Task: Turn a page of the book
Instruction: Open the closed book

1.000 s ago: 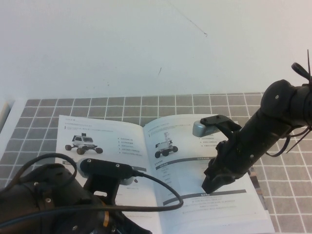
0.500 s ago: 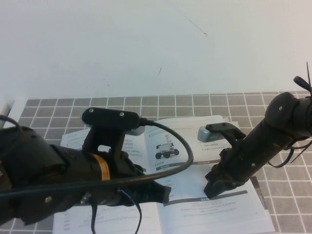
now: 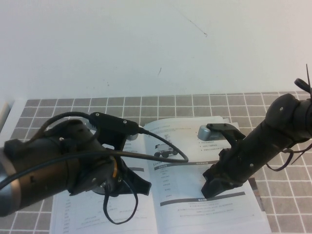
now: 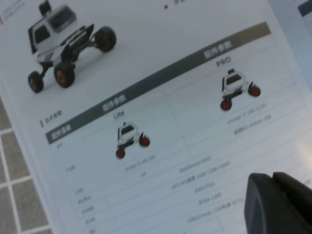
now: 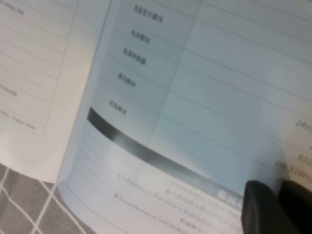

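**A:** What's changed on your side?

**B:** My left arm has dropped and pulled back towards its own side since half a second ago. The right arm has barely shifted.

**A:** Start at the left, then.

**B:** The left pincer [image 3: 142,186] hovers over the left-hand leaf of the book [image 3: 73,220], which lies open and flat on the tiled worktop [image 3: 58,109]. In its wrist view the fingers [image 4: 263,204] are clenched together with nothing between them.

**A:** And the right?

**B:** The right pincer [image 3: 213,187] is down on the page [image 3: 187,168], the right-hand leaf, near its outer lower part. Its tips look pressed together. I can't tell whether any paper is caught between them.

**A:** Has the leaf come up at all?

**B:** Not that I can see. In the right wrist view it just curves down into the spine. Otherwise it lies on the right half.

**A:** So where are we?

**B:** Early, I'd say. Contact is made, but the lift, the swing across the spine and the laying down all remain.
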You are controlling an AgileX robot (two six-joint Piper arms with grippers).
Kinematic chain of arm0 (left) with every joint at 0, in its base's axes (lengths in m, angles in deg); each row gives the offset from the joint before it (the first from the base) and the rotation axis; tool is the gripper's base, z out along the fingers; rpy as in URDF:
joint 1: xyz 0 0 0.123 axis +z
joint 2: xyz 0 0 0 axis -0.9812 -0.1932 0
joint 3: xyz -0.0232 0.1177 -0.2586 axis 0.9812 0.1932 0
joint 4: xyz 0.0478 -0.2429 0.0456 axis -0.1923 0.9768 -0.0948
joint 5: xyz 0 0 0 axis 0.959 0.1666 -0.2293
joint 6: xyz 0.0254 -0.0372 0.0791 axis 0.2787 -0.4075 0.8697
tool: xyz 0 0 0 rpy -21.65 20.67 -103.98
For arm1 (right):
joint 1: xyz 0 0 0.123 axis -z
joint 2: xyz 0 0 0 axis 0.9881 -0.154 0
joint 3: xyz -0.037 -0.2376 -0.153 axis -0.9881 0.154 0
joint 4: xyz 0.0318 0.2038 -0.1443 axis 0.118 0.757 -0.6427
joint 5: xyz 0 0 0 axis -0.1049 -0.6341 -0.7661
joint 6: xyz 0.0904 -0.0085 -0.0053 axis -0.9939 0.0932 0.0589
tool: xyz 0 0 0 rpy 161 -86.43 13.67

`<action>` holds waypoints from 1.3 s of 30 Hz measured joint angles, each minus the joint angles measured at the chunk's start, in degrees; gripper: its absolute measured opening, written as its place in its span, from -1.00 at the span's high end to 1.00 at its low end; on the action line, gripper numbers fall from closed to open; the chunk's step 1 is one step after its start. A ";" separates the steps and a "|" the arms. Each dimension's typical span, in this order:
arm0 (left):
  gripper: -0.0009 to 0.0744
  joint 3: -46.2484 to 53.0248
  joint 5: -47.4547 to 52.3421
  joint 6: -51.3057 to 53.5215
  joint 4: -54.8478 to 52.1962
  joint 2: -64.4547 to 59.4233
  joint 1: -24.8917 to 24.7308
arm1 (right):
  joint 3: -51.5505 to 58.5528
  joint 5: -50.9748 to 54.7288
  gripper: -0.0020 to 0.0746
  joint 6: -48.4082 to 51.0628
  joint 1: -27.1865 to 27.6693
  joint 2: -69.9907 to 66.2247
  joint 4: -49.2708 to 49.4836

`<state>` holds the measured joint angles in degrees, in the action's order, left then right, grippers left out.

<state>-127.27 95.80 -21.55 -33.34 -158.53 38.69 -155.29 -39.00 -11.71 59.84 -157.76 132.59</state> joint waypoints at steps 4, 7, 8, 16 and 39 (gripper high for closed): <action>0.99 0.00 -5.40 -4.47 -3.65 -3.53 0.00 | 0.22 -0.11 0.71 0.00 0.00 -0.03 0.94; 0.99 0.00 -7.90 -7.59 -6.04 -6.66 0.00 | 0.26 -0.11 0.71 0.00 0.00 -0.12 1.01; 0.99 0.00 -8.22 -8.47 -6.67 -7.82 0.00 | 0.26 -0.11 0.71 0.00 0.00 -0.12 1.01; 0.99 -0.50 -7.17 -10.64 -7.47 -15.77 0.00 | 0.26 -0.11 0.71 -1.16 0.00 -0.12 1.19; 0.99 10.14 -4.01 -11.24 -13.39 30.01 -1.69 | 2.27 -6.52 0.73 -5.21 -0.61 37.97 -17.11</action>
<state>-117.13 91.79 -32.78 -46.74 -128.52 37.00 -153.02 -45.51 -16.92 59.23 -119.79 115.48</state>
